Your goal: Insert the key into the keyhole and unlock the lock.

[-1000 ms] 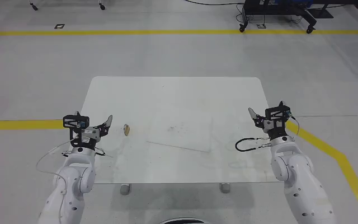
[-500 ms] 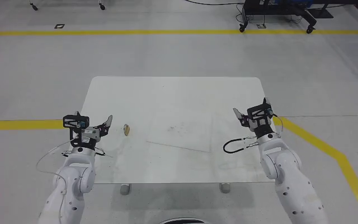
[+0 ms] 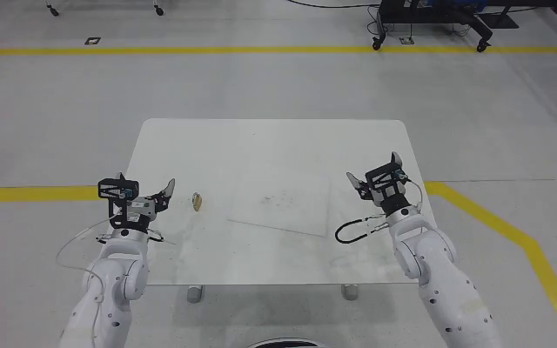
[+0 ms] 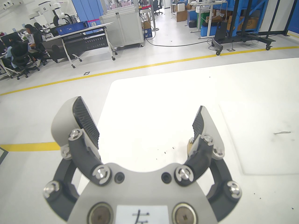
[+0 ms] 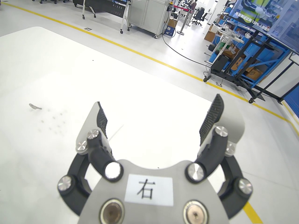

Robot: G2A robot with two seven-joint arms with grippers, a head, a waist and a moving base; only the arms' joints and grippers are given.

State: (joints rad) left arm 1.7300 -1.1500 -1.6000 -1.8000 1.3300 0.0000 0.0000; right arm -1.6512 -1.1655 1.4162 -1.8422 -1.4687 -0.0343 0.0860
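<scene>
as right jaws move inward, key (image 5: pixel 35 106) nearer

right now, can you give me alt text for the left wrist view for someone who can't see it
The left gripper hangs open over a white table, holding nothing. A small brass lock peeks out from behind one of its fingers, and the thin silvery key lies farther off on the table.
</scene>
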